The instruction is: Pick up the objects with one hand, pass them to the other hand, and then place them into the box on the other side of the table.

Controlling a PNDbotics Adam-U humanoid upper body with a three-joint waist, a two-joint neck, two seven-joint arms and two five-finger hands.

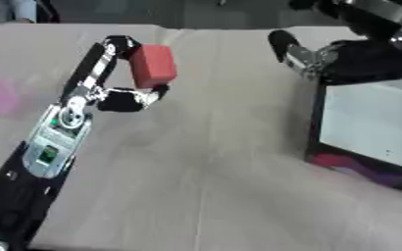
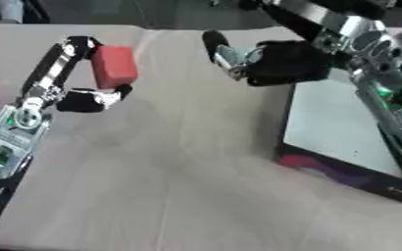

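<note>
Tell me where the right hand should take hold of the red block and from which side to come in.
Take the red block by its right-facing and upper part, coming in from the right. The left hand holds it upright, fingers on its top left and thumb at its bottom, so those faces stay bare. The right hand hangs just to its right.

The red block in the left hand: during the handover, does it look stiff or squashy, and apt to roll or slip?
The red block probably is stiff: its faces and edges look straight where the left hand pinches it between fingers and thumb. Flat sides suggest it would not roll if dropped. It seems light, held aloft by fingertips alone, but that narrow hold could let it twist as the right hand takes it.
</note>
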